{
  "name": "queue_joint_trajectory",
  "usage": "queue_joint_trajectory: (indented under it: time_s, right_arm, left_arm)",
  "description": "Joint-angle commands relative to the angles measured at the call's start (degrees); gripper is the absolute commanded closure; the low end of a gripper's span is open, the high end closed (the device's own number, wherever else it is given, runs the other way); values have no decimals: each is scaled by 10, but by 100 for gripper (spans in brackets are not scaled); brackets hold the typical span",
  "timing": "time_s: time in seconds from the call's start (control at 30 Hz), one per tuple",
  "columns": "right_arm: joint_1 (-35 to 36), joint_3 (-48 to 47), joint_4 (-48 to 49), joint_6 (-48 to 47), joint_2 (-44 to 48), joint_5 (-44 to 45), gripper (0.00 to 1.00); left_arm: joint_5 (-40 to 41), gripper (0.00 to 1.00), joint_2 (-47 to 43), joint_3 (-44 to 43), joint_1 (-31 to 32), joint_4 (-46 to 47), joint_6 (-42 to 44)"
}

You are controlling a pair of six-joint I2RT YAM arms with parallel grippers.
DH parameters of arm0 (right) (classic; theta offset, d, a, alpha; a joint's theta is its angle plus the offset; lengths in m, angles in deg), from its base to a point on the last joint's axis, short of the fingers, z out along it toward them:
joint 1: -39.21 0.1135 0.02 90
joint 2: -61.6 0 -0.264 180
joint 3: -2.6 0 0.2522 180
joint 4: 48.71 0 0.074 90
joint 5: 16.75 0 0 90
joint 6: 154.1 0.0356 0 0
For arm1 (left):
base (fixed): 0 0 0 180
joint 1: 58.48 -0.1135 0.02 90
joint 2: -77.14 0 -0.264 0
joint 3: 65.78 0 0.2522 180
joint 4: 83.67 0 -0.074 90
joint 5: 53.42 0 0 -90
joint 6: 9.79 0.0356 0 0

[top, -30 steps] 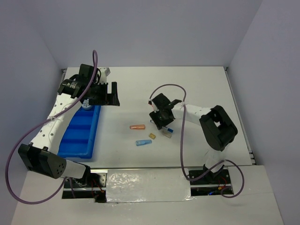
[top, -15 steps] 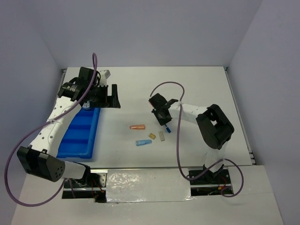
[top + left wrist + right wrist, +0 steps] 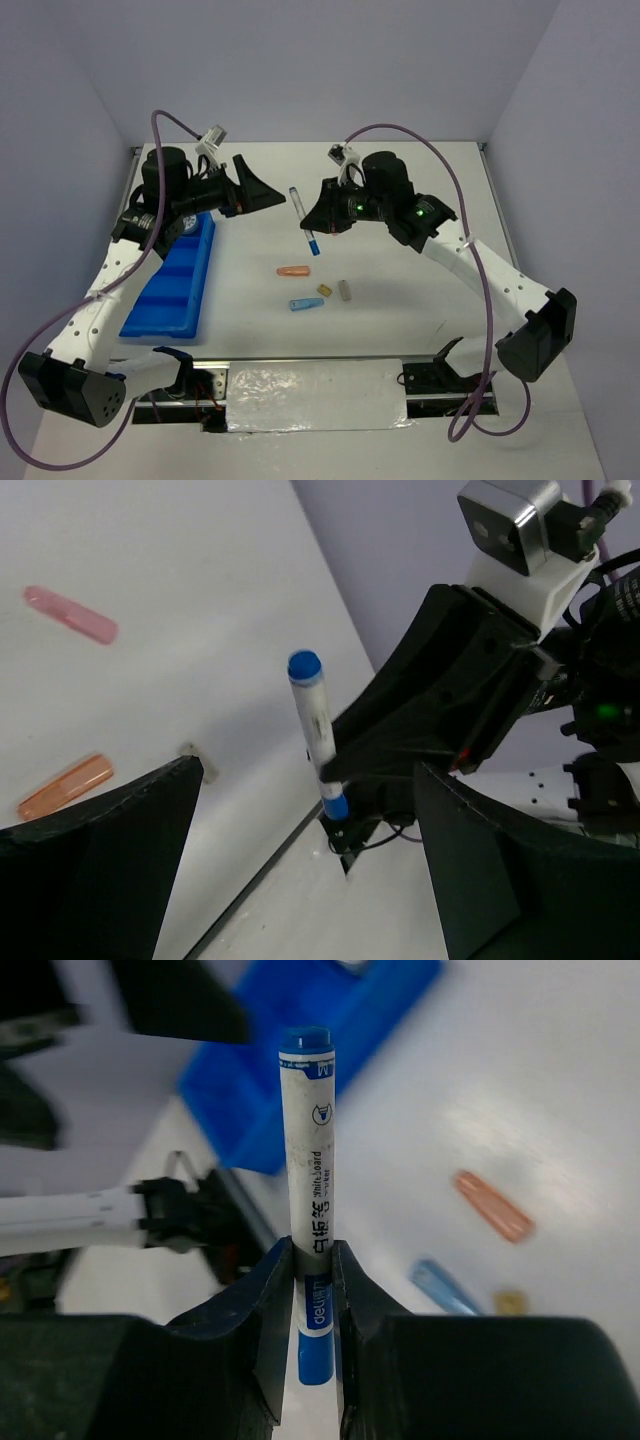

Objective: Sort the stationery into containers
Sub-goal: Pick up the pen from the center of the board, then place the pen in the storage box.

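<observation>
My right gripper is shut on the white pen with blue cap and holds it in the air above the table's middle. In the right wrist view the pen stands upright between my closed fingers. My left gripper is open and empty, raised and facing the pen; its wrist view shows the pen ahead, between its spread fingers. The blue tray lies at the left. An orange stick, a light-blue stick, a tan block and a grey block lie on the table.
A pink stick lies on the table in the left wrist view; the top view shows only a bit of it. The right wrist view shows the tray, orange stick and light-blue stick below. Walls enclose the table.
My right gripper has lifted the pen off the table and carried it up and left. My left arm has risen and turned its open gripper toward the pen.
</observation>
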Motion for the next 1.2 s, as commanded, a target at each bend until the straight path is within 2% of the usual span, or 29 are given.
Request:
queue_joint_trajectory:
  time_s: [0.0,0.2,0.3,0.37,0.5,0.6,0.63,0.7,0.73,0.77,0.8,0.83,0.87,0.93,0.97,1.03,1.07,1.13,1.17]
  right_arm:
    - [0,20,114,120,15,-164,100]
    - [1,-8,114,139,9,-183,100]
    - [1,-17,110,142,4,-181,100]
    - [1,-22,116,148,2,-185,100]
    - [1,-36,118,156,-12,-192,100]
    - [1,-41,129,164,-17,-200,100]
    - [1,-44,131,164,-19,-200,100]
    - [0,-51,128,162,-28,-201,100]
    - [1,-58,126,158,-31,-201,100]
    - [1,-61,122,156,-35,-203,100]
    - [0,-68,116,148,-44,-204,96]
    - [-2,-70,110,145,-47,-201,86]
    - [-11,-70,105,141,-54,-200,50]
    - [-31,-62,73,136,-57,-178,1]
    - [-44,-55,53,136,-54,-159,0]
    - [-95,-25,-5,128,-40,-114,0]
    - [-111,-10,-20,126,-15,-62,0]
    - [-156,33,-38,119,15,-32,0]
    - [-166,46,-38,117,45,-28,0]
  left_arm:
    - [-88,1,2,5,5,136,-85]
    - [-74,2,6,13,10,131,-94]
    - [-80,9,6,26,12,163,-111]
    - [-80,23,10,22,14,163,-111]
    - [-78,34,24,20,18,141,-101]
    - [-76,50,30,22,19,135,-99]
    - [-75,63,31,23,19,134,-99]
    - [-75,71,39,20,20,131,-100]
    - [-73,85,43,17,19,127,-100]
    - [-66,95,48,3,20,115,-90]
    - [-41,100,60,-19,19,76,-79]
    - [-18,100,65,-31,18,50,-60]
    - [5,100,74,-43,14,23,-50]
    - [63,100,79,-71,0,-63,-40]
    - [117,100,81,-74,-30,-88,-41]
    - [173,100,79,-73,-76,-173,-52]
    - [199,100,76,-65,-133,-198,-61]
    - [267,100,70,-24,-199,-229,-68]
    - [289,100,62,-9,-259,-232,-76]
